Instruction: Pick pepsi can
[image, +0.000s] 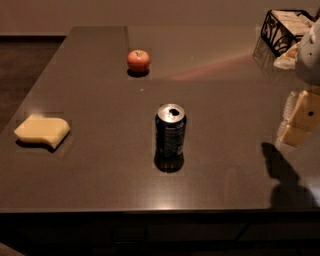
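The pepsi can (170, 131) is dark blue with a silver opened top and stands upright near the middle of the dark table (100, 170). My gripper (299, 120) hangs at the right edge of the view, above the table, well to the right of the can and apart from it. Its pale yellow fingers (306, 111) point down. It holds nothing that I can see. Its shadow falls on the table below it.
A red apple (138, 61) sits behind the can, toward the far side. A yellow sponge (42, 131) lies at the left. A black wire basket (287, 27) with pale packets stands at the far right corner. The table's front edge runs across the bottom.
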